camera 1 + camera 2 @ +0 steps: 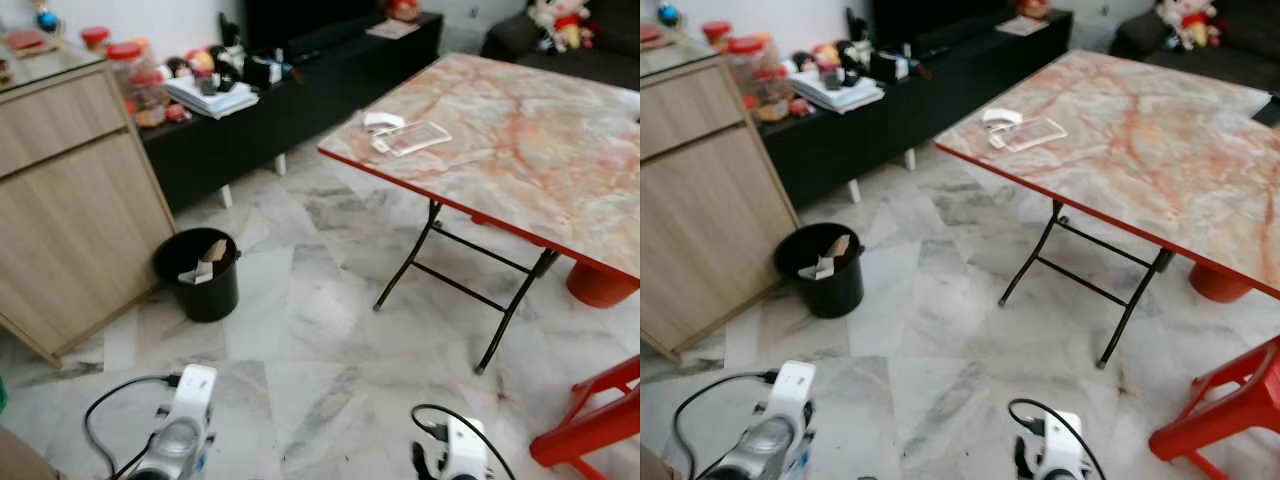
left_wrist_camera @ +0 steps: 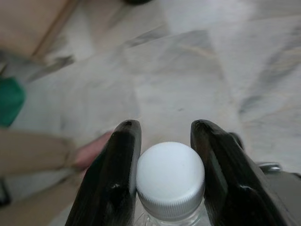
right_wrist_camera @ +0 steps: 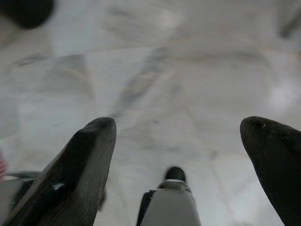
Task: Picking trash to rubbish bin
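Clamped between the two black fingers (image 2: 117, 179) of the left claw (image 2: 170, 181) is a clear plastic bottle (image 2: 170, 214), its white screw cap (image 2: 170, 174) pressed against both of them. Beyond the cap, the left wrist view shows grey-veined marble floor (image 2: 197, 70), a green shape at one edge and a pale wooden surface in a far corner, all blurred. The right claw (image 3: 181, 155) is spread wide with nothing between its fingers, hanging above the same marble floor.

From the head camera, both silver forearms show at the near edge, the left arm (image 1: 180, 425) with a looping black cable and the right arm (image 1: 455, 450) beside it.

Further out on the robot's left, a black rubbish bin (image 1: 200, 275) stands on the floor, just beside the corner of a light wooden cabinet (image 1: 70, 210). Pieces of paper or card (image 1: 205, 262) already lie inside the bin.

To the right stands a folding counter (image 1: 520, 150) with a pink-marbled top, red edge and black crossed legs. Near its left edge lie a clear plastic packet (image 1: 415, 137) and a small white crumpled item (image 1: 382, 121). A red stool (image 1: 595, 415) sits at the near right.

Furthest back, a low black unit (image 1: 300, 90) along the wall carries jars, books and clutter, and a dark sofa (image 1: 570, 45) holds a soft toy.
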Controlling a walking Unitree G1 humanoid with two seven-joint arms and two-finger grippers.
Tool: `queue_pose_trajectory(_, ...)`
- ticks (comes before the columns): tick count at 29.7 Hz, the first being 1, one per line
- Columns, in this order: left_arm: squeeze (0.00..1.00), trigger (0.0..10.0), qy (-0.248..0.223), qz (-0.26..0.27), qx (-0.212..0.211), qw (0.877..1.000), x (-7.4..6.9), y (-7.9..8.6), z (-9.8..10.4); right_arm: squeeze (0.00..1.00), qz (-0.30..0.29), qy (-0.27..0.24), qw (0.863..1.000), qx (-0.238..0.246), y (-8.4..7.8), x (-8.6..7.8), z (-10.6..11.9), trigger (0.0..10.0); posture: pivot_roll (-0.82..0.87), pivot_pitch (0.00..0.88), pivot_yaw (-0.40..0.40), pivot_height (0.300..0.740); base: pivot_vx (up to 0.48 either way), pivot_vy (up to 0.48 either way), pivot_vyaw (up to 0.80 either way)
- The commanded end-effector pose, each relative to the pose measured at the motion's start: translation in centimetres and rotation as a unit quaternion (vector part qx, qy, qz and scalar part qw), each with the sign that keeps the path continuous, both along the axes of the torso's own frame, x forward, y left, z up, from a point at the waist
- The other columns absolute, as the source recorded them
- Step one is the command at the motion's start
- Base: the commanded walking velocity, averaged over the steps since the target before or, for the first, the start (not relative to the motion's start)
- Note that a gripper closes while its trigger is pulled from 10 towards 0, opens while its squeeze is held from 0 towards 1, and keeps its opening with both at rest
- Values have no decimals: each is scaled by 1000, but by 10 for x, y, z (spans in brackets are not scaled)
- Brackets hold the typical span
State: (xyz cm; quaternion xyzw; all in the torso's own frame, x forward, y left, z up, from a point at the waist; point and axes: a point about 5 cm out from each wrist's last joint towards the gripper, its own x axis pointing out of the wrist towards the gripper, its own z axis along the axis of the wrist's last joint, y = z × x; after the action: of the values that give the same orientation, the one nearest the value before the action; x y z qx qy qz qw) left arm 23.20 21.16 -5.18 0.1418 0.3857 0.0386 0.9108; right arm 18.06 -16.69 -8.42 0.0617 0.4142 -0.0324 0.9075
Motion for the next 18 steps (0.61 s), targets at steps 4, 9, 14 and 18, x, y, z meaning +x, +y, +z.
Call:
queue_pose_trajectory(4,0,10000,9,1,1,1000,-4,-2,-3,0,-3,1,1000,-5,-5,0,0,10000,-99,28,18,740,0,0,775)
queue_pose_trajectory(9,0,10000,16,-3,6,1000,-7,-2,-5,0,-7,-3,1000,8,-3,2,1,10000,-98,32,15,740,0,0,310)
queue_pose_trajectory(14,0,10000,19,2,5,1000,-8,-2,-6,0,1,5,1000,2,-3,-1,-1,10000,-100,48,13,740,198,0,0)
queue_pose_trajectory(18,0,10000,20,4,4,1000,-9,-2,-7,0,2,8,1000,0,-3,-4,-2,10000,-97,52,11,740,245,0,0)
